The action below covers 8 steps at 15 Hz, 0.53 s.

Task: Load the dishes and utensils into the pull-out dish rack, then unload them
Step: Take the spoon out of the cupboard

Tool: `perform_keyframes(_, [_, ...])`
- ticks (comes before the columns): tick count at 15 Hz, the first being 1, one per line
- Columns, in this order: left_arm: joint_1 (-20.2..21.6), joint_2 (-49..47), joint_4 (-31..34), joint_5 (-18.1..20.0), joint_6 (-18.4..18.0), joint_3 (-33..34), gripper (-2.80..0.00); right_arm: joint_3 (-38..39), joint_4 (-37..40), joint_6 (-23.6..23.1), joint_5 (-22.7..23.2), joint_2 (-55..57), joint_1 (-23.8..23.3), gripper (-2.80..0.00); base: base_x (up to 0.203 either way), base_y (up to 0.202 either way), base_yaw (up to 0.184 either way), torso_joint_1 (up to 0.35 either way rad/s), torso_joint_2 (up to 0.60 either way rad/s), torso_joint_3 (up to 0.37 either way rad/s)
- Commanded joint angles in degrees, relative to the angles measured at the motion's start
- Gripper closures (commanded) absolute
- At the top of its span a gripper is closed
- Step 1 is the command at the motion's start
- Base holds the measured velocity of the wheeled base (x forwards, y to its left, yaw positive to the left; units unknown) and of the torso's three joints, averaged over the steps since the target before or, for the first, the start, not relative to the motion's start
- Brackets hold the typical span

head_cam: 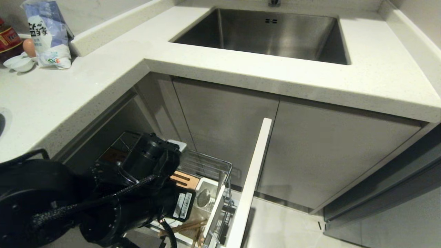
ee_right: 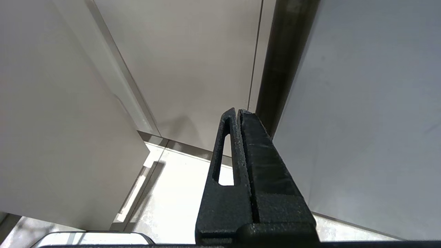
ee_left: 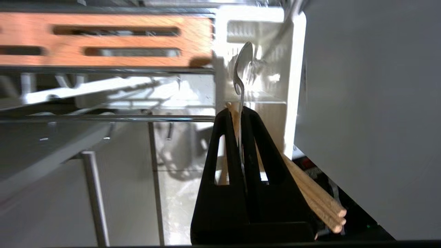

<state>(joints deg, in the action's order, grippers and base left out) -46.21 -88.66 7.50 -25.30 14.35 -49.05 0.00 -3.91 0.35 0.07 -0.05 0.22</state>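
Note:
The pull-out dish rack (head_cam: 220, 165) stands drawn out below the counter, its white panel front (head_cam: 253, 172) to the right. My left gripper (ee_left: 237, 110) is shut on the thin handle of the silver spoon (ee_left: 243, 65), whose bowl points into the white caddy (ee_left: 268, 34). The light-wood chopsticks (ee_left: 324, 206) slant past the fingers; I cannot tell whether they are gripped too. In the head view my left arm (head_cam: 148, 165) covers much of the rack, with the spoon (head_cam: 204, 197) and chopsticks (head_cam: 187, 227) showing beside it. The dishes are out of view. My right gripper (ee_right: 237, 111) is shut and empty, low by the cabinets.
The wooden slotted strip (ee_left: 103, 39) and chrome wires (ee_left: 103, 119) lie beside the caddy. Above are the speckled countertop (head_cam: 103, 75) and steel sink (head_cam: 275, 31). A bag (head_cam: 48, 31), bottle (head_cam: 8, 38), egg (head_cam: 29, 46) and white saucers (head_cam: 20, 63) sit far left. Grey cabinet doors (head_cam: 327, 148) stand behind.

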Motion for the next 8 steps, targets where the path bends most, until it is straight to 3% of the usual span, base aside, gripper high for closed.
perform_keyframes(1, [-0.63,2.97,0.14,-2.17,-0.02,-0.34,0.00,1.32,-0.04,0.00,0.01,-0.04,0.04,0.00,0.000,0.000,0.000,0.000,0.00,0.000])
perform_keyframes(8, [-3.44,11.18,6.62,-5.00,-0.09,-4.07,0.00,1.32,-0.04,0.00,0.01,-0.04,0.04,0.00,0.000,0.000,0.000,0.000,0.00,0.000])
